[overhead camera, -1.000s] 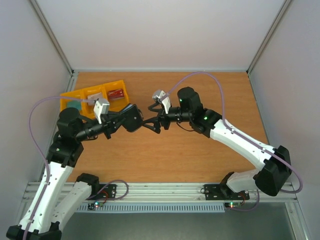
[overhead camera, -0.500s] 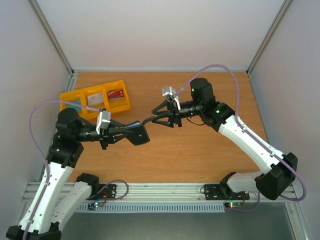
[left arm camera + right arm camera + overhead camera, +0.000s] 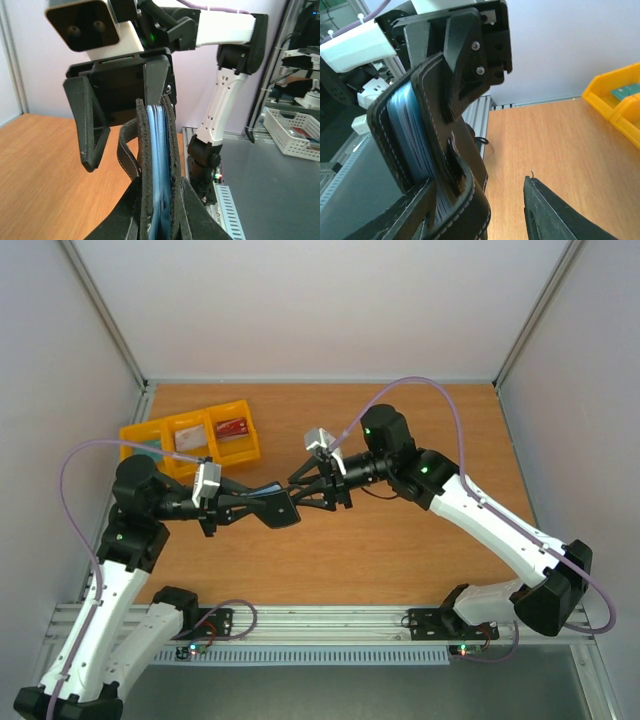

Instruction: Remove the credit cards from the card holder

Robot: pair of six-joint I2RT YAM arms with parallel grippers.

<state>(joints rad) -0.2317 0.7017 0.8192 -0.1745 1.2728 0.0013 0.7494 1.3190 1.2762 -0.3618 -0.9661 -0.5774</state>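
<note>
My left gripper (image 3: 247, 506) is shut on the black card holder (image 3: 276, 506) and holds it above the table. In the left wrist view the card holder (image 3: 157, 150) stands edge-on between my left gripper's (image 3: 161, 205) fingers, its grey-blue pockets showing and its strap tab (image 3: 126, 150) hanging left. My right gripper (image 3: 300, 492) is open at the holder's free end. One of its fingers (image 3: 90, 125) stands left of the holder, the other sits behind its top edge. In the right wrist view the holder (image 3: 422, 145) fills the left side and one finger (image 3: 555, 220) stays apart. The credit cards are hidden inside.
Yellow bins (image 3: 190, 436) holding small cards stand at the table's far left and show in the right wrist view (image 3: 620, 100). The orange wooden table (image 3: 420, 530) lies under both arms. Grey walls close in the left, back and right sides.
My right gripper drew back to the right, then came back left to the holder's end, still open. My left gripper turned the holder and brought it a little nearer, and still moves it slowly.
</note>
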